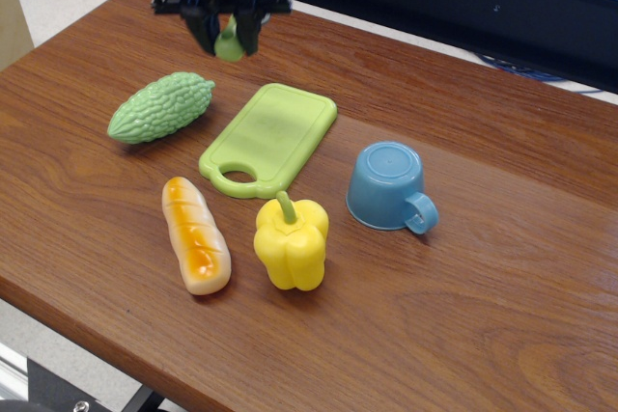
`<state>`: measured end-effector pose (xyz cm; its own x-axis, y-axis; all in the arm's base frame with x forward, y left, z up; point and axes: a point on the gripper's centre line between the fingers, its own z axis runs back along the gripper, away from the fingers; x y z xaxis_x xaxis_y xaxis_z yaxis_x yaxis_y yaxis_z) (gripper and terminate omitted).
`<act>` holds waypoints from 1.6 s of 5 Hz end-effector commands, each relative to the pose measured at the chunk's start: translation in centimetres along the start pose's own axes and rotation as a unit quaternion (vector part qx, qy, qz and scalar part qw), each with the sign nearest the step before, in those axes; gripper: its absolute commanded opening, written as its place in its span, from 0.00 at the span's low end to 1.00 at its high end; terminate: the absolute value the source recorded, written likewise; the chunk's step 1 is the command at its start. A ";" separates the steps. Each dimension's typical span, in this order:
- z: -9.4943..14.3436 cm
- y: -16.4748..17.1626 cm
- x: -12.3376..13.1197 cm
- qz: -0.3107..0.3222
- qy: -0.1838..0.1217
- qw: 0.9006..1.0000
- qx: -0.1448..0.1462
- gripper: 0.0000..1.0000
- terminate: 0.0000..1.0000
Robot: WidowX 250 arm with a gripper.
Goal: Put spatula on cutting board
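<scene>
**Spatula Held Aloft, Board Still Bare**

The spatula [229,45] is seen clamped in the pincer [226,38], carried above the far left part of the wooden desk [483,296]; only the light green end of its handle can be made out between the dark fingers, the blade being hidden. The cutting board [275,132] lies flat at mid-desk, nearer the camera and a little to the right of the pincer, and nothing is seen resting on it. The pick-up is therefore judged done, while the carry over the board, the lowering and the release are judged to remain. The board is flanked by a bumpy green gourd [160,107] on one side and an upturned blue cup [388,186] on the other, with a toy bread loaf [195,234] and a yellow pepper [291,241] set near its handle-hole end.
</scene>
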<state>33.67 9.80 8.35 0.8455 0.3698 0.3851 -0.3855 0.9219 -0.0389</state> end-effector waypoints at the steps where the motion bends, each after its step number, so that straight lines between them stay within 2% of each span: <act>1: 0.6 1.8 -2.6 -0.041 -0.040 0.998 0.001 0.00 0.00; 2: 0.0 1.2 -3.3 -0.040 -0.041 0.998 0.007 0.00 0.00; 4: -0.3 -0.4 -3.1 -0.032 -0.051 0.998 0.000 0.00 0.00; 6: -1.5 -1.5 -3.2 -0.027 -0.047 0.998 0.023 0.00 0.00; 7: -2.5 -2.0 -2.9 -0.025 -0.035 0.998 0.036 0.00 0.00; 8: -2.5 -2.3 -3.3 -0.030 -0.037 0.998 0.033 0.00 0.00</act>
<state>32.16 6.35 3.58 0.8545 0.3111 0.4159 -0.3648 0.9295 0.0544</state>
